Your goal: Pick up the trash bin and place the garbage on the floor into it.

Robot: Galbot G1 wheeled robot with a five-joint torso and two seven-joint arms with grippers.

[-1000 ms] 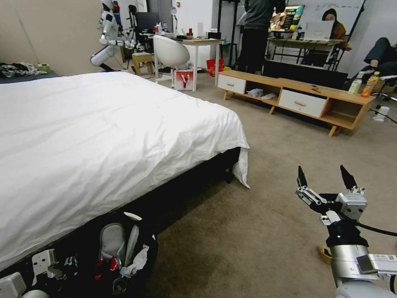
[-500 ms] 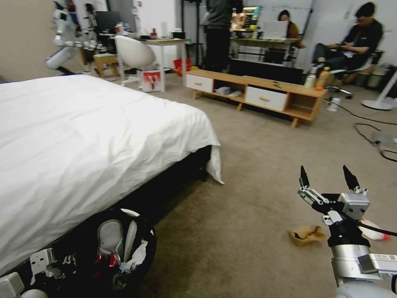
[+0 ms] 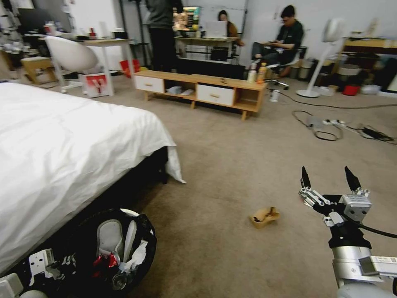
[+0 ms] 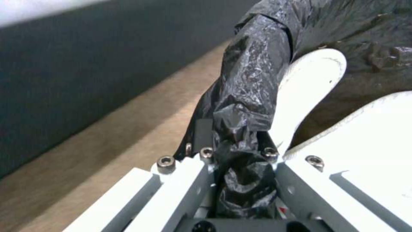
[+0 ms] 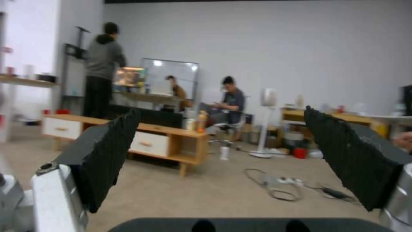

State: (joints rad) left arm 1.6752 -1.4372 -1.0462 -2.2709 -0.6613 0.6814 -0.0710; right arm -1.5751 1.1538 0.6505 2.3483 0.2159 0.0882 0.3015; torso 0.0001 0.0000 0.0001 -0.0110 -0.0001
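Note:
The trash bin (image 3: 142,236), lined with a glossy black bag, hangs low beside the bed, with a grey flap, white tissue and a red wrapper inside it. My left gripper (image 3: 43,263) is shut on its bag-covered rim (image 4: 240,129); the left wrist view shows the black plastic pinched between the fingers (image 4: 201,129). A tan folded piece of cardboard garbage (image 3: 264,216) lies on the beige floor (image 3: 231,165). It is ahead and to the left of my right gripper (image 3: 328,179). That gripper is held above the carpet, open and holding nothing (image 5: 221,122).
The white-sheeted bed (image 3: 62,145) runs along my left. A low wooden cabinet (image 3: 202,89) with drink bottles (image 3: 256,73) stands across the room. Cables and a power strip (image 3: 326,126) lie on the carpet at the right, near a standing fan (image 3: 326,54).
The whole head view has swung to the right, so the bed and cabinet slide leftward. The tan cardboard has come into full view. Both arms keep their pose.

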